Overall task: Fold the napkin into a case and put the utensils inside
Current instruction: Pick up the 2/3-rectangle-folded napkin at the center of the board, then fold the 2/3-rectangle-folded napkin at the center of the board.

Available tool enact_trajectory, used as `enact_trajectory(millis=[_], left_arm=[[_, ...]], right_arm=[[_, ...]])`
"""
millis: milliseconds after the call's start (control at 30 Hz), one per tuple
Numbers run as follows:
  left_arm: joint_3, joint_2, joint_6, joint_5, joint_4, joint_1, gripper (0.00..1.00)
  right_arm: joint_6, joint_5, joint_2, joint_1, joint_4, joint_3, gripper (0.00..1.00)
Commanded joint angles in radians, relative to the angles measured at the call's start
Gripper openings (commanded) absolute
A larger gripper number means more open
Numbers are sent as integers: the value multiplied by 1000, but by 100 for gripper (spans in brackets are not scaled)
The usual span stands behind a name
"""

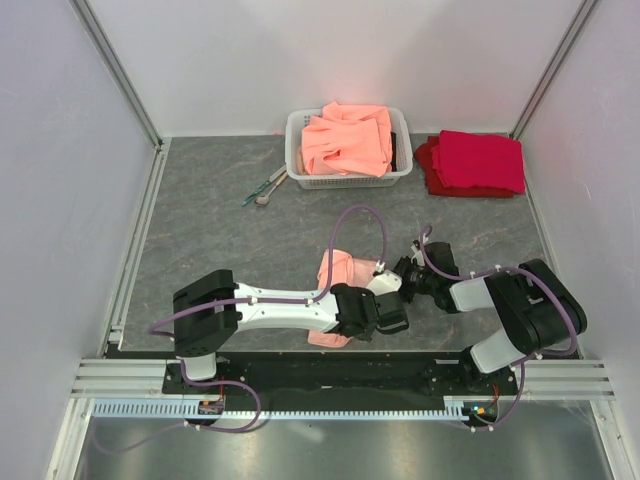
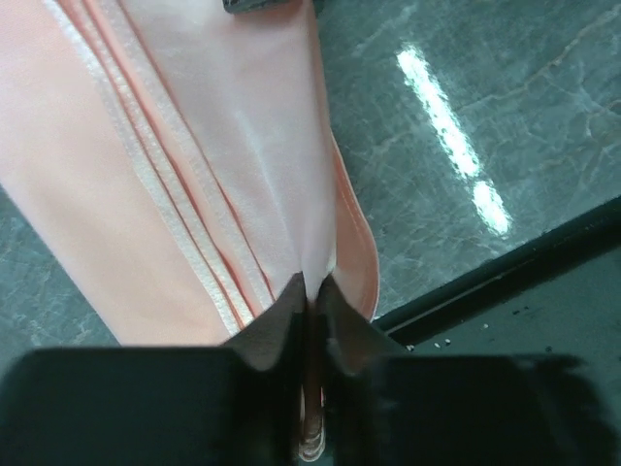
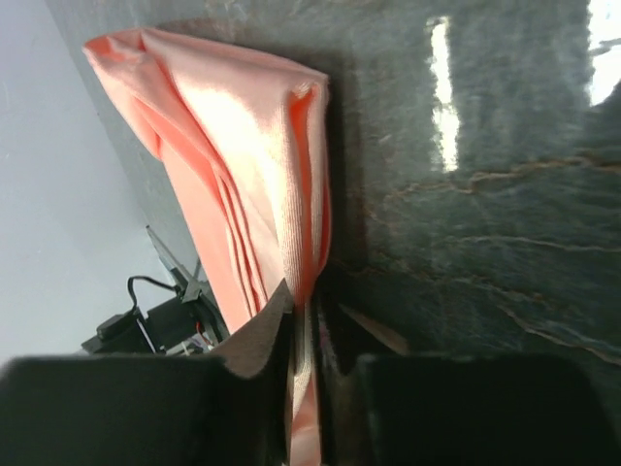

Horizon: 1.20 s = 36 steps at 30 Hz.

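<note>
The pale-pink napkin (image 1: 334, 270) lies folded into a long, layered strip near the front edge of the table, partly hidden under my arms. In the left wrist view, the napkin (image 2: 194, 165) runs away from my left gripper (image 2: 312, 293), which is shut on a pinched fold of it. My left gripper (image 1: 386, 318) sits low by the table's front edge. My right gripper (image 3: 309, 303) is shut on the napkin (image 3: 243, 146) at its stacked edges, and in the top view this gripper (image 1: 398, 275) is just right of the cloth. The utensils (image 1: 266, 187) lie far back, left of the basket.
A white basket (image 1: 296, 135) heaped with orange-salmon cloths (image 1: 348, 140) stands at the back. Deep red folded cloths (image 1: 474, 162) lie to its right. The black front rail (image 2: 505, 272) borders the table close to the left gripper. White walls enclose the sides.
</note>
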Motion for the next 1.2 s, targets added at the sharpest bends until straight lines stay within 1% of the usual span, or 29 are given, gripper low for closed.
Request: enact_trajectory(millis=[0,33,67,133,167,200,233,300,333,367,400,433,533,700,767,867,1100,1167], left_arm=[[26,-42,40,81,55,8,38],[23,-55,45,104,67,16,41],[9,-102,45,150,94,22,47],[-21,-159,43,220,145,61,48],[-56,-211,28,281,189,84,47],[-75,-236,20,311,209,112,45],[-113,-255,2,360,226,179,39],[-158,-296,-18,391,294,255,32],[-198,-301,-36,456,321,337,24],[-212,-301,-41,480,346,374,20],[-224,-287,-41,489,384,403,17],[-224,-272,-29,474,386,448,13],[-195,-202,-4,457,386,511,10],[-172,-94,13,417,404,549,8],[-166,-7,3,446,446,551,8],[-170,43,-18,487,489,549,8],[-167,64,-30,517,499,549,7],[-163,75,-44,550,503,549,7]], right_arm=[[-57,24,24,-1,4,-15,12],[-63,19,23,-2,1,-9,10],[-73,20,19,-2,-5,-4,4],[-112,30,12,-1,-43,17,0],[-138,36,12,-1,-63,30,0],[-160,39,12,-1,-110,57,0],[-200,40,10,-2,-128,68,0],[-234,59,-4,-1,-187,96,0],[-269,69,-8,-4,-210,108,0],[-284,80,-16,-2,-235,122,0],[-300,80,-17,-2,-272,143,0],[-324,80,-20,-1,-289,154,0],[-355,93,-33,-2,-347,186,0],[-386,105,-48,-1,-402,220,0],[-384,113,-56,8,-422,235,0],[-381,129,-66,47,-444,264,0],[-335,244,-102,133,-560,367,0],[-310,275,-100,151,-577,384,0]])
